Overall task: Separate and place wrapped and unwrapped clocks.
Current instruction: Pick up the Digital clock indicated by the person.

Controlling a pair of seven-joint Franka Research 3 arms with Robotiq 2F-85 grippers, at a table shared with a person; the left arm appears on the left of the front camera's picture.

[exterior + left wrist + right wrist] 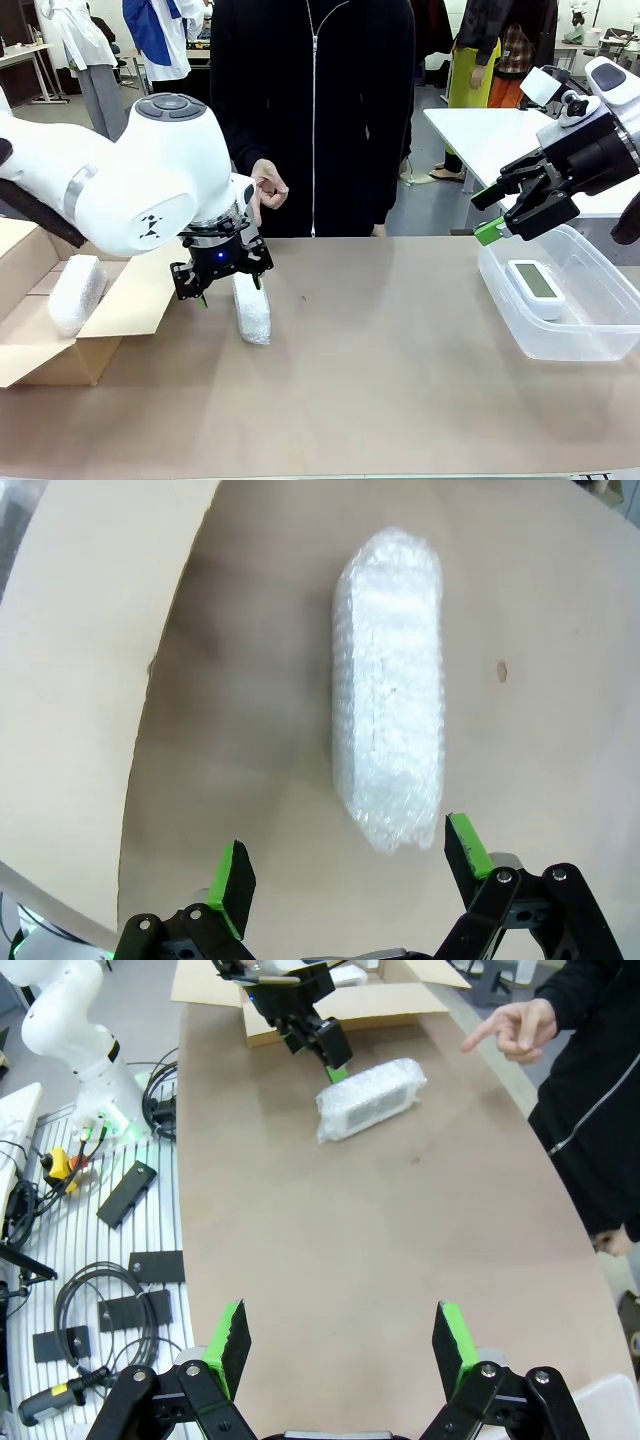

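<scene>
Now: bundle ahead of our left pincer

Our left pincer [345, 875] stands released above the table [250, 730]. The wrapped clock [390, 690] lies just ahead, offset toward one finger, long axis pointing away; our right pincer [497, 222], also released, hangs well apart.

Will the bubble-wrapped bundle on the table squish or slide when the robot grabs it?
The bubble-wrapped bundle would probably squish slightly: its bubble wrap looks puffy. The shiny plastic might slip a little. It lies flat and oblong on the table, so it's unlikely to roll.

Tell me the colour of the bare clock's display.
Grey, on the white bare clock in the clear tub; the front view shows it best.
</scene>
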